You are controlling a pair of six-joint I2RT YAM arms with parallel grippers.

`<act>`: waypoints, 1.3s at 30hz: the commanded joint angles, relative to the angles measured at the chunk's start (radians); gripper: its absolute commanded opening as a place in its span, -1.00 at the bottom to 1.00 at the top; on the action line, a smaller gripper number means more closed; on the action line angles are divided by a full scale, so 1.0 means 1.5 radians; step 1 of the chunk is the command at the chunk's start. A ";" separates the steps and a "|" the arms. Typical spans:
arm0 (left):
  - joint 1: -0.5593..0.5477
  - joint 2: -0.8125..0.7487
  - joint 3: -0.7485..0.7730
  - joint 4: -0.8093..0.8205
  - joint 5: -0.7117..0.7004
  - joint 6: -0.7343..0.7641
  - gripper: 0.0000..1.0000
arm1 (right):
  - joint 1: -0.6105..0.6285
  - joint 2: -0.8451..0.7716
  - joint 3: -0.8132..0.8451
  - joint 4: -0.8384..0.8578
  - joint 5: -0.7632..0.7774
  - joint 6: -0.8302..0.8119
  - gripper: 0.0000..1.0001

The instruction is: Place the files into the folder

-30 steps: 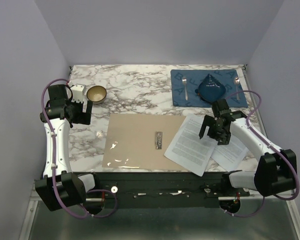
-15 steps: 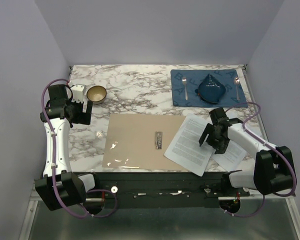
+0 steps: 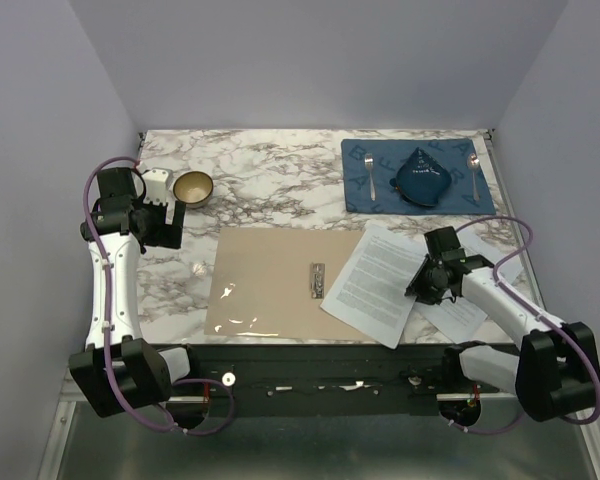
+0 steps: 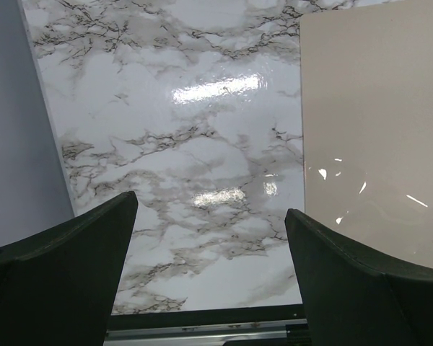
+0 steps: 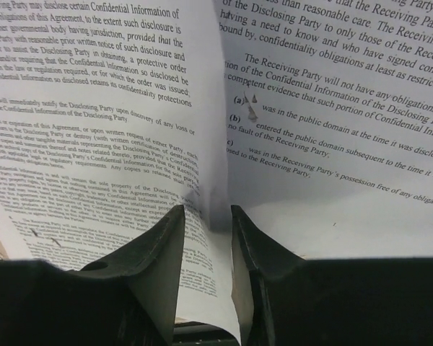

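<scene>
On the marble tabletop, right of your one folder, lay two files, overlapping, with the upper one lapping the folder's right edge. Your right gripper, which hung wide above them a second earlier, had come down and pinched a raised fold of the upper sheet, nudging it slightly toward the folder. Your left gripper stayed spread wide over bare marble beside the folder's left edge.

Pale lilac walls left, far and right. White marble-pattern table, glossy; overhead light glares off it.
</scene>
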State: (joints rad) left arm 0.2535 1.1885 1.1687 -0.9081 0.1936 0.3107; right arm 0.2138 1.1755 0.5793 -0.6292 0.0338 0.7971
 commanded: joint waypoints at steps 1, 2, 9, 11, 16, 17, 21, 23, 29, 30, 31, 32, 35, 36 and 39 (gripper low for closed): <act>0.004 0.009 0.021 -0.009 -0.005 0.019 0.98 | -0.004 -0.049 -0.018 0.041 -0.018 0.015 -0.41; 0.004 0.010 0.021 -0.009 -0.005 0.019 0.98 | -0.004 -0.069 -0.024 0.048 -0.019 0.013 -0.52; 0.004 0.021 0.009 -0.003 -0.005 0.020 0.98 | -0.003 -0.150 -0.034 0.125 -0.116 -0.046 -0.99; 0.005 0.027 0.000 0.003 -0.003 0.021 0.98 | -0.003 -0.174 -0.023 0.148 -0.163 -0.078 -0.99; 0.004 0.055 -0.026 0.019 -0.010 0.020 0.98 | 0.015 -0.213 0.062 0.160 -0.221 -0.140 -0.99; 0.004 0.057 -0.034 0.032 -0.020 0.022 0.98 | 0.020 -0.215 0.081 0.159 -0.224 -0.144 -0.99; 0.004 0.071 -0.060 0.057 -0.042 0.025 0.98 | 0.058 -0.175 0.164 0.159 -0.264 -0.168 -0.99; 0.004 0.076 -0.073 0.068 -0.051 0.029 0.98 | 0.111 -0.152 0.215 0.153 -0.258 -0.180 -0.99; 0.004 0.074 -0.106 0.090 -0.080 0.046 0.98 | 0.266 -0.033 0.348 0.128 -0.213 -0.208 -0.99; 0.004 0.073 -0.110 0.092 -0.084 0.047 0.98 | 0.278 -0.022 0.380 0.126 -0.213 -0.211 -0.99; 0.004 0.071 -0.114 0.093 -0.090 0.051 0.98 | 0.289 -0.003 0.400 0.125 -0.213 -0.215 -0.99; 0.005 0.071 -0.117 0.095 -0.091 0.053 0.98 | 0.308 0.006 0.415 0.120 -0.211 -0.217 -0.99; 0.005 0.066 -0.126 0.098 -0.093 0.057 0.98 | 0.329 0.033 0.463 0.116 -0.216 -0.230 -0.99; 0.004 0.065 -0.129 0.099 -0.092 0.060 0.98 | 0.331 0.038 0.470 0.117 -0.220 -0.234 -0.99; 0.005 0.057 -0.139 0.099 -0.077 0.063 0.98 | 0.335 0.067 0.477 0.119 -0.226 -0.248 -0.99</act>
State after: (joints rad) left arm 0.2535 1.3022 0.9787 -0.7757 0.0788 0.3740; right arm 0.7067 1.2335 1.2598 -0.4313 -0.2977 0.4744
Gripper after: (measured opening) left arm 0.988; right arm 0.012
